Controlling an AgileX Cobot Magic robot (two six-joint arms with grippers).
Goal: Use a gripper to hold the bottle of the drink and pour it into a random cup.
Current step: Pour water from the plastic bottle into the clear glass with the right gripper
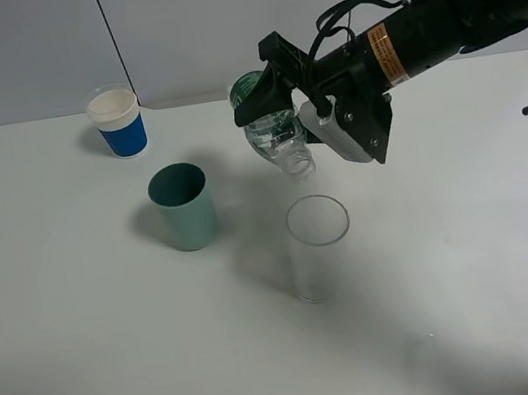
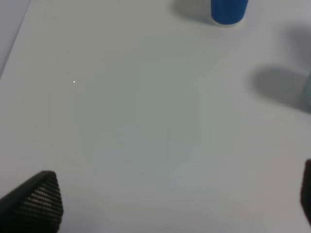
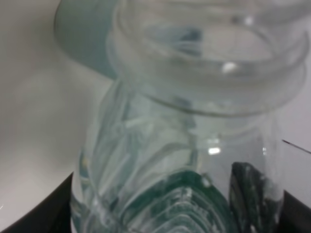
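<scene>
Right gripper [image 1: 276,114] grasping bottle [image 1: 280,144] (tipped, mouth down) just at 12 o'clock of clear cup [image 1: 320,249]; left gripper [image 2: 172,199] released.

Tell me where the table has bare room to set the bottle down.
The table is bare in front of the teal cup and left of the glass, and again right of the glass. It is taken up by the glass under the tilted bottle.

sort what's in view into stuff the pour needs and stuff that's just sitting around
In the job:
right gripper, shut on the drink bottle, which is tipped neck-down
clear glass tumbler, just below the bottle's mouth

Just lying about:
teal-green cup
blue-and-white paper cup
left gripper, open, holding nothing
</scene>
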